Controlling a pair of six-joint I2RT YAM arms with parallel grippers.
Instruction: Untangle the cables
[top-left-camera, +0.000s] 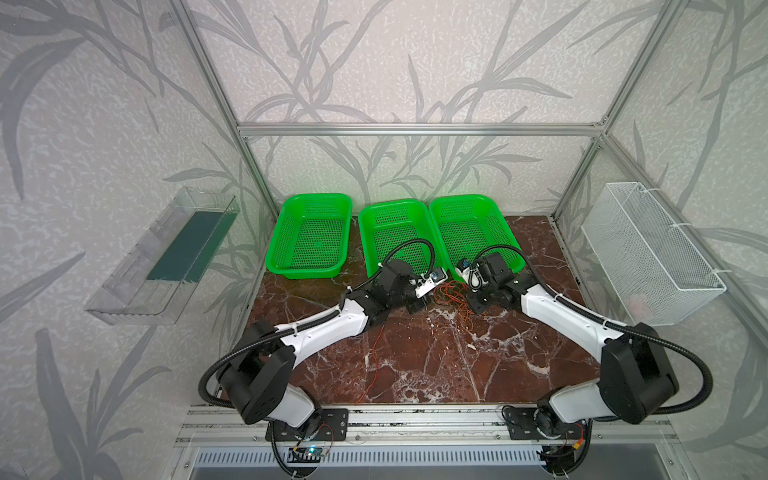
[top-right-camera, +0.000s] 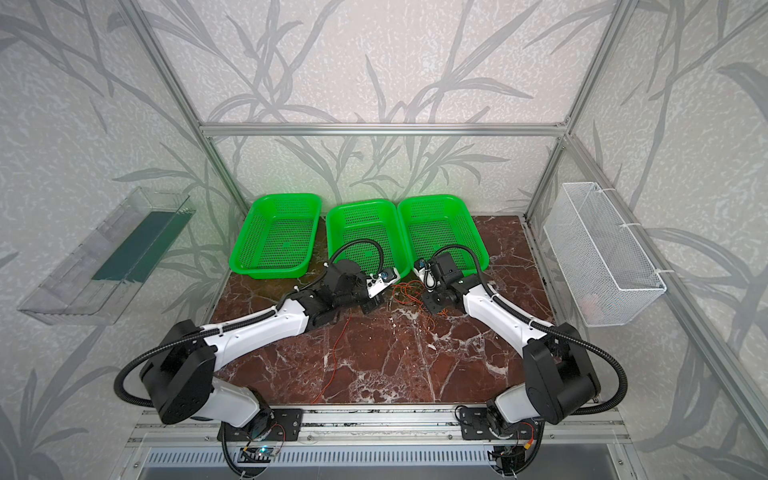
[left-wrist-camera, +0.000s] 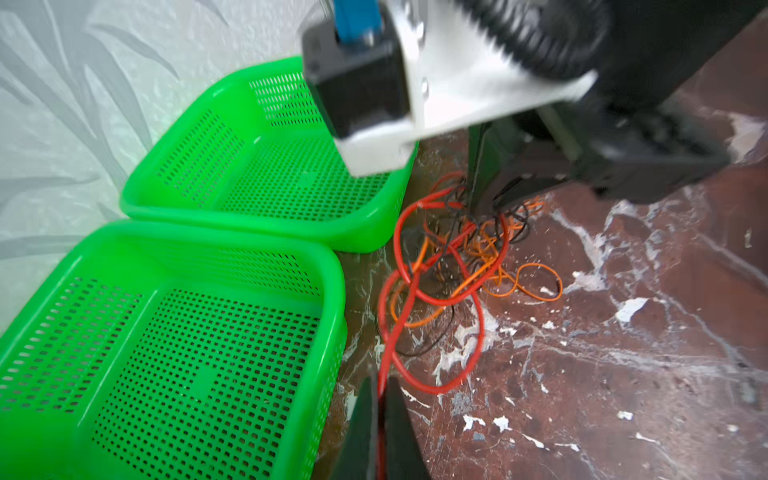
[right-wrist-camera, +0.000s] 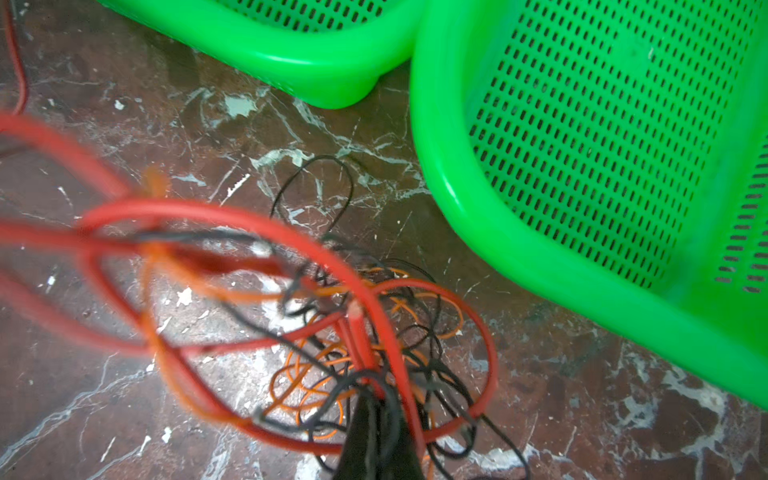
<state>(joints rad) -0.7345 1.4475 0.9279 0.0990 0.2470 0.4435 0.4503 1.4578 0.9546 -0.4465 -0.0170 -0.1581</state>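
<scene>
Cables (top-left-camera: 451, 296) are lying tangled on the desk (top-left-camera: 436, 365), just in front of the baskets (top-left-camera: 363, 232). The left end effector (left-wrist-camera: 380, 399) is clenching a red strand (left-wrist-camera: 388, 332) trailing from the tangle, and the right end effector (right-wrist-camera: 376, 411) is pinching the tangle's core. The pull-apart step seems to be starting. Next, the arms likely need to draw apart gently, watching for snagging loops.

The left arm (top-left-camera: 324, 328) and right arm (top-left-camera: 557, 307) reach from the near edge toward the far middle, angled inward so that their wrists almost meet. The left gripper (left-wrist-camera: 380, 409) is pinched on a red cable (left-wrist-camera: 382, 365). The right gripper (right-wrist-camera: 376, 415), tips down, is clamped on cables (right-wrist-camera: 359, 336).
</scene>
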